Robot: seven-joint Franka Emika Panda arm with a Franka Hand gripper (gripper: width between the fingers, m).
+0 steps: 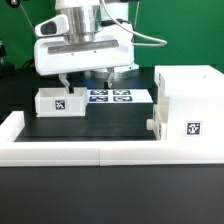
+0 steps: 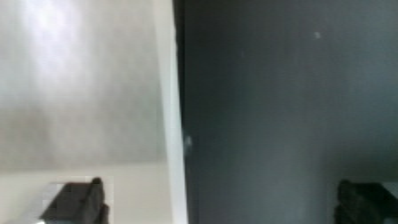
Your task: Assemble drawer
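A small white tray with a square tag stands on the black table at the exterior view's left. The tall white box housing, also tagged, stands at the right. A white part with a small knob sits against the housing's left side; I cannot tell if it is the second tray. My gripper hangs open just above the tray's right end. In the wrist view a blurred white surface fills one half. My gripper straddles its edge, one fingertip over the white, the other over the table, and it holds nothing.
The marker board lies flat on the table between the tray and the housing, right behind my gripper. A low white wall borders the table's front and left side. Cables hang from the arm above.
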